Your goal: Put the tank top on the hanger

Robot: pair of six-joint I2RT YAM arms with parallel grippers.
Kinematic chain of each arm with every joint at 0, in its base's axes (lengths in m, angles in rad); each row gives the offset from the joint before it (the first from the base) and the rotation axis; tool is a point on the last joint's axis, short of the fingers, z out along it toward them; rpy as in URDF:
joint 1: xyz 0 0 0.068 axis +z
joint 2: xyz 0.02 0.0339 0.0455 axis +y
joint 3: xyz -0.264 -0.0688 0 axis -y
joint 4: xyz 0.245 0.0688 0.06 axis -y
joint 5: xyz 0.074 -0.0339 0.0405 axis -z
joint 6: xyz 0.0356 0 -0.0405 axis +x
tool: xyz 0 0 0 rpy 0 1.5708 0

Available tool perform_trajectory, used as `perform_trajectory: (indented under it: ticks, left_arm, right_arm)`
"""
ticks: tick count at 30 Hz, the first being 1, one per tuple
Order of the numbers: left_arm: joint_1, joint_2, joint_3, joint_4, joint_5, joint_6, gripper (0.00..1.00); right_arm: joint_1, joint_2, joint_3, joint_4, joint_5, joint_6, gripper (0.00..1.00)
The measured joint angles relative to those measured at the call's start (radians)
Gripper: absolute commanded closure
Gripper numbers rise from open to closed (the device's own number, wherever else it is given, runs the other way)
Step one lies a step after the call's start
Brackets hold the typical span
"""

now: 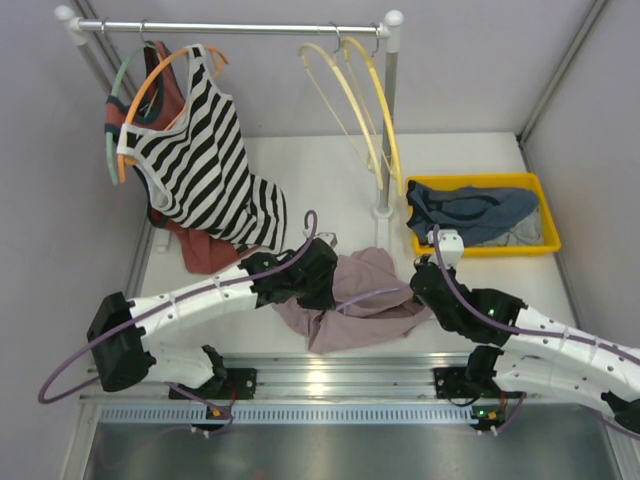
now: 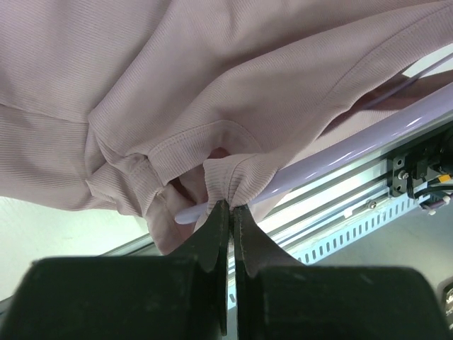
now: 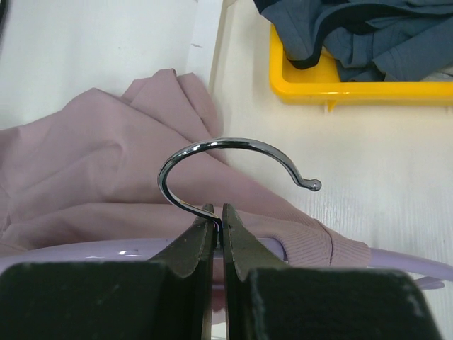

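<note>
The tank top is lying bunched on the table between the arms with the hanger running partly inside its folds. I judge the threading begun, but only one strap is sitting on the arc. The left gripper, reaching in low, is pinching a ribbed fabric edge, while the right gripper is clamping the hanger's metal hook.

Striped top hangs — blue clothes in yellow bin.
</note>
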Motion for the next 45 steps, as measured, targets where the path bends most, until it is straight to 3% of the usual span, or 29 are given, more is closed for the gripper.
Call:
perform_trajectory:
  ticks: [15,23,26,27,30,33,45]
  left_arm:
    - [-0.003,0.037,0.201,-0.066,-0.057,0.010,1.00]
    - [-0.003,0.037,0.238,-0.112,-0.091,0.012,1.00]
    - [-0.003,0.037,0.251,-0.129,-0.099,0.022,0.85]
    - [-0.003,0.037,0.256,-0.136,-0.101,0.026,0.73]
    - [-0.004,0.036,0.269,-0.148,-0.106,0.055,0.52]
    - [-0.004,0.028,0.278,-0.149,-0.111,0.094,0.39]
    - [-0.001,-0.069,0.314,-0.131,-0.117,0.420,0.29]
  right_arm:
    - [0.041,0.116,0.130,0.009,0.003,0.052,1.00]
    - [0.075,0.190,0.183,0.046,0.008,0.045,1.00]
    - [0.089,0.222,0.199,0.064,0.009,0.044,1.00]
    - [0.093,0.231,0.204,0.068,0.010,0.044,1.00]
    - [0.109,0.249,0.217,0.080,0.013,0.043,1.00]
    - [0.115,0.250,0.217,0.089,0.014,0.043,1.00]
    - [0.116,0.237,0.222,0.091,0.003,0.014,1.00]
